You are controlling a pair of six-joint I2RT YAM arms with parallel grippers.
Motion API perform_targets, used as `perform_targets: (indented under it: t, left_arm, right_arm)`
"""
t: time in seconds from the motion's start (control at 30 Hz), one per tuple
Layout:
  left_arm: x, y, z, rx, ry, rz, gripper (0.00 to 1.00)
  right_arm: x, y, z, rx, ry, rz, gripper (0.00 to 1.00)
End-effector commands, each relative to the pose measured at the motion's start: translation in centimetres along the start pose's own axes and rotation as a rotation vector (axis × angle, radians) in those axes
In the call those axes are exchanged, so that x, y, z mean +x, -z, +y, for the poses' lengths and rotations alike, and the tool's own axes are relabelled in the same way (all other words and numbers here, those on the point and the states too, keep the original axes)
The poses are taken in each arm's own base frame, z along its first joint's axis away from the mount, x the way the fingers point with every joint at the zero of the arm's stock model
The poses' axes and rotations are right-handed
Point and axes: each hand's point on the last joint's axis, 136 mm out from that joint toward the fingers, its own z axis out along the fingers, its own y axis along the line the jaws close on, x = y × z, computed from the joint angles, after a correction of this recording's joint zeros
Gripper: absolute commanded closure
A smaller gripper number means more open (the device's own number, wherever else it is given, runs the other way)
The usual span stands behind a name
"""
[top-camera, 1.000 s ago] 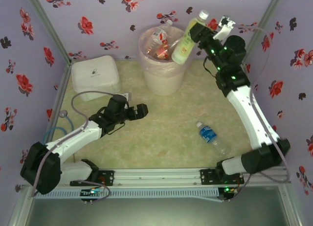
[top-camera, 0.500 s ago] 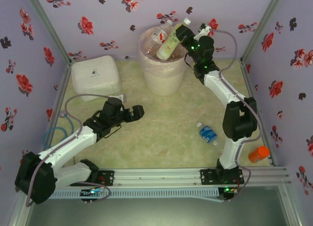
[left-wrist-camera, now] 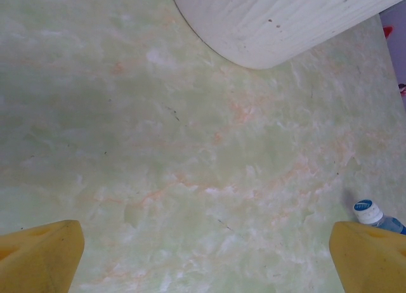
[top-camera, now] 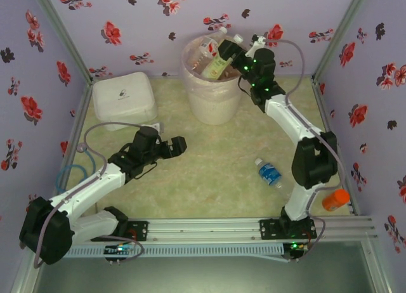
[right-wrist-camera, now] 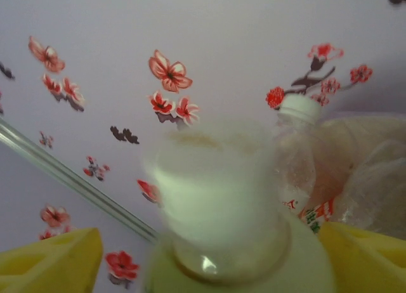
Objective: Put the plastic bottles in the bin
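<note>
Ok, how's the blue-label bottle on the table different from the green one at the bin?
The blue-label bottle lies flat on the table, on its own; the green bottle leans tilted in the bin's mouth, among other bottles, between the right gripper's fingers. One label is blue, the other pale green. Both are small plastic bottles.

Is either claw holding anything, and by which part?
Left claw: nothing. Right claw: open around the cap end of the pale-green bottle at the bin, apparently not gripping.

The pale-green bottle (right-wrist-camera: 216, 198) is blurred, its body cut off below.
</note>
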Motion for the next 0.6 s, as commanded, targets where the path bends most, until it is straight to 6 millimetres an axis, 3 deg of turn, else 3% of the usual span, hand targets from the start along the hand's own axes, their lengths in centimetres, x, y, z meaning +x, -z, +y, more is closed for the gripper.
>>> perform_targets:
  t: [0.0, 0.13, 0.27, 0.47, 0.57]
  left_arm:
    - [-0.3, -0.3, 0.5, -0.018, 0.000, -0.011, 0.00]
    - [-0.1, -1.0, 0.3, -0.010, -0.006, 0.009, 0.00]
    - [-0.3, -1.3, 0.0, -0.002, -0.009, 0.012, 0.00]
    - [-0.1, -1.3, 0.0, 0.002, -0.006, 0.017, 0.00]
    - [0.0, -1.2, 0.2, -0.001, 0.001, 0.017, 0.00]
  right_arm:
    - [-4.6, 4.2, 2.4, 0.015, 0.166, -0.063, 0.07]
    - [-6.2, 6.5, 1.6, 0.129, 0.250, -0.039, 0.07]
    - [-6.0, 7.2, 0.1, 0.256, 0.310, 0.035, 0.14]
    - [-3.5, 5.6, -2.4, 0.307, 0.273, 0.122, 0.44]
    - [-2.3, 3.9, -2.9, 0.267, 0.233, 0.143, 0.50]
